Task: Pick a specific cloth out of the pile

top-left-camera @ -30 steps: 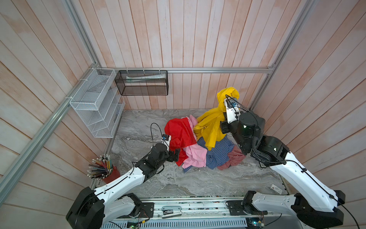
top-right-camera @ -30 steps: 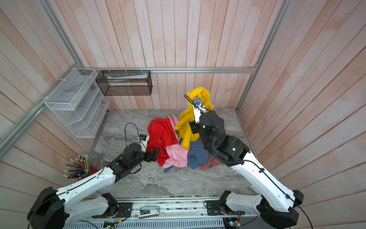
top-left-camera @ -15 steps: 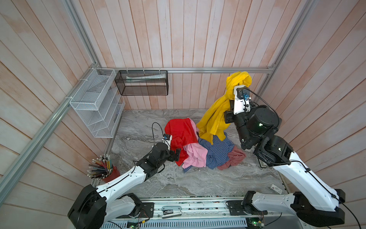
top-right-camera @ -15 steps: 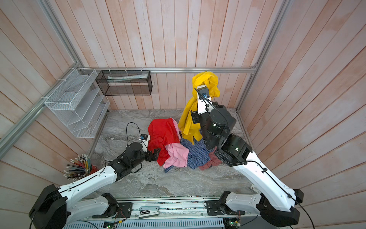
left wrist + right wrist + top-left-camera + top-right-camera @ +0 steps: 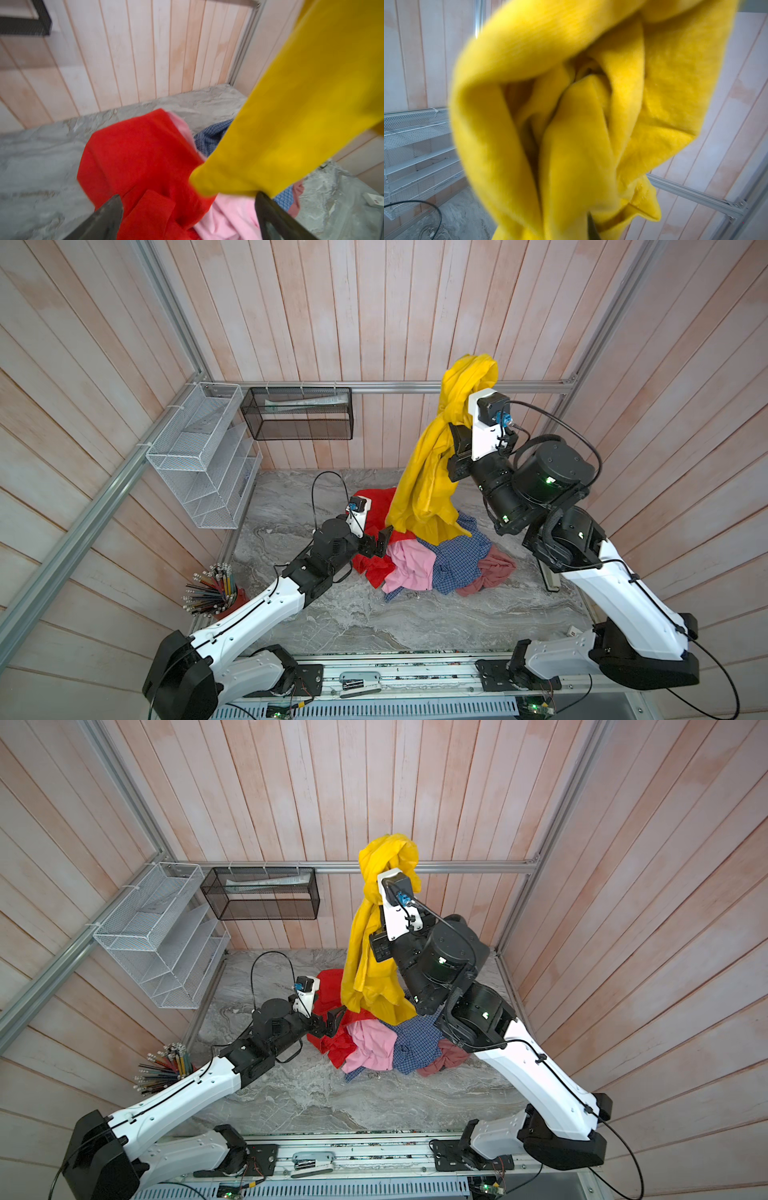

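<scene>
The cloth [image 5: 428,477] [image 5: 370,965] is mustard yellow. It hangs as a long twisted drape from my right gripper [image 5: 451,448] [image 5: 377,936], which is raised high over the table and shut on it. The cloth fills the right wrist view [image 5: 571,124]; only a sliver of one of the fingers [image 5: 591,227] shows. Its lower end reaches down to the pile [image 5: 432,564] of red [image 5: 376,506], pink, checked and dusty rose clothes. My left gripper [image 5: 378,542] [image 5: 331,1021] [image 5: 187,195] is open, low at the pile's left side over the red garment [image 5: 141,158].
A white wire rack [image 5: 199,456] and a black mesh basket [image 5: 299,414] hang on the walls at the back left. A cup of pencils [image 5: 216,593] stands at the front left. A small white box [image 5: 573,630] lies at the front right of the marble tabletop [image 5: 374,622].
My right gripper has risen with the yellow cloth, drawing more of it up out of the pile. The left gripper has stayed open by the red garment.
</scene>
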`<state>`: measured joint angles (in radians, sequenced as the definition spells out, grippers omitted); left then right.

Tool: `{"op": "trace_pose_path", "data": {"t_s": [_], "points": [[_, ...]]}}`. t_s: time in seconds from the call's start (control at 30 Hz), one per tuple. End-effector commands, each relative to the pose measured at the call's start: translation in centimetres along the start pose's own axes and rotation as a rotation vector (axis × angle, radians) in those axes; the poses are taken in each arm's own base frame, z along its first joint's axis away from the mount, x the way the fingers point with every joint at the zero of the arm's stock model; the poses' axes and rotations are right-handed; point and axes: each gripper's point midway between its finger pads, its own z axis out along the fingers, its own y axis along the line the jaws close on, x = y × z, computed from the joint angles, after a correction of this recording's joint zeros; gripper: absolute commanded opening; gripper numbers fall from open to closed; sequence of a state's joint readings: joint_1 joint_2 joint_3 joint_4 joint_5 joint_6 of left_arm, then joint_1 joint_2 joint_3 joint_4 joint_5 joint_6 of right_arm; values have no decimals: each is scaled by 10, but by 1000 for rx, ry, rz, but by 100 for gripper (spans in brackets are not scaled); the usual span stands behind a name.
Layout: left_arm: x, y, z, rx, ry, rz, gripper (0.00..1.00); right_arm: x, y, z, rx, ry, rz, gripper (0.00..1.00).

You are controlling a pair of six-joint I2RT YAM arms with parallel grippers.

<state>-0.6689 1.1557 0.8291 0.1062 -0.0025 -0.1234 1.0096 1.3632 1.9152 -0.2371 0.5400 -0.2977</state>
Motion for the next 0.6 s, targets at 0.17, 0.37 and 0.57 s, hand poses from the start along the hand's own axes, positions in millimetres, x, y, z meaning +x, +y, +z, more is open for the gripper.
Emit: {"op": "trace_pose_path", "data": {"t_s": [0.17,0.37,0.57], "points": [[-65,-60,10,183,-195,212,100,-20,35,6,-179,-66,115,0],[-89,-50,32,92,-308,216,100,-7,50,11,-249,-34,181,0],[-129,-27,50,-47,-400,224,93,13,47,4,-289,-30,284,0]]}}
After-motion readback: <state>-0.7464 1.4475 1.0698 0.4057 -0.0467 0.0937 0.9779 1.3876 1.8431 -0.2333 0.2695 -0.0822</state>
